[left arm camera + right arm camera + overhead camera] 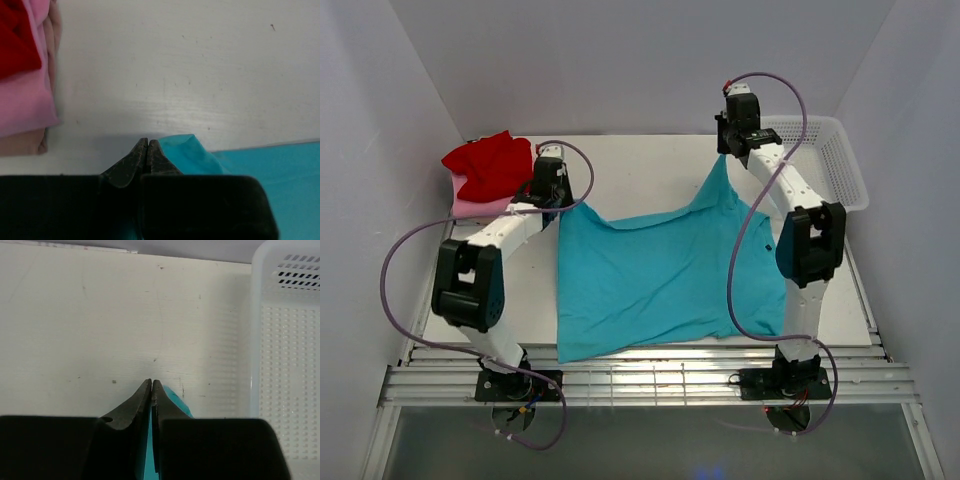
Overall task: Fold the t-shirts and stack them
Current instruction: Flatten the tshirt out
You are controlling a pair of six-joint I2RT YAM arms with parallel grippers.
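A teal t-shirt [660, 275] lies spread over the middle of the table, its two far corners lifted. My left gripper [556, 196] is shut on its far left corner; the teal cloth [187, 150] shows beside the closed fingers [132, 162]. My right gripper [728, 152] is shut on the far right corner, pulled up into a peak, and teal cloth [175, 399] sits between and beside its fingers [135, 405]. A red t-shirt [490, 165] lies on a pink one [475, 207] at the far left, and a beige one [20, 145] is under them.
A white plastic mesh basket [830, 160] stands at the far right, close to my right gripper; its wall [285, 365] fills the right of the right wrist view. White walls close in the table on three sides. A slatted metal rail [650, 380] runs along the near edge.
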